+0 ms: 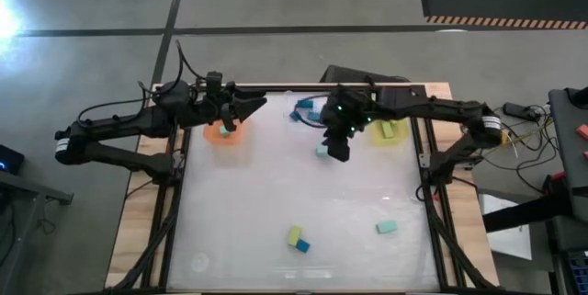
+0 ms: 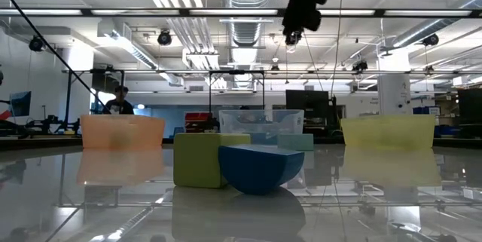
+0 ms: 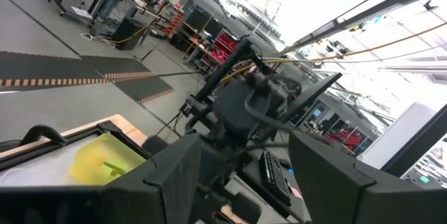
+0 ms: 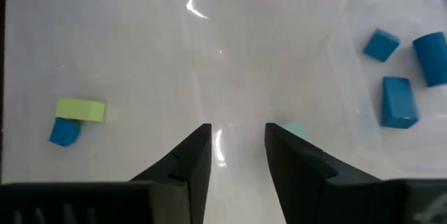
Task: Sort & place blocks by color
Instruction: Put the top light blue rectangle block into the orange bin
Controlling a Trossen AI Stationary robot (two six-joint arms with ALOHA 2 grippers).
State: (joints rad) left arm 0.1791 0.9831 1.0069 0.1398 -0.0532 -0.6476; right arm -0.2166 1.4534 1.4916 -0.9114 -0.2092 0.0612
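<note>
My right gripper point(image 4: 237, 147) is open and hangs above the table's middle point(image 1: 336, 141), fingers pointing down. A pale teal block point(image 4: 292, 128) lies on the table just beside one finger, partly hidden by it; it also shows from above point(image 1: 322, 151). A yellow-green block point(image 1: 294, 234) and a darker blue block point(image 1: 301, 245) lie touching near the near edge, and another pale teal block point(image 1: 386, 227) lies to their right. Three blue blocks point(image 4: 398, 102) sit in the clear tray point(image 1: 308, 111). My left gripper point(image 3: 244, 182) is open and waits above the orange tray point(image 1: 223, 134).
Three trays stand in a row along the far edge: orange point(image 2: 120, 131), clear point(image 2: 260, 124), yellow point(image 2: 388, 131). The yellow tray point(image 1: 390, 130) holds yellow-green pieces. Bare white tabletop lies between the trays and the near blocks. A person point(image 2: 118, 100) is in the room behind.
</note>
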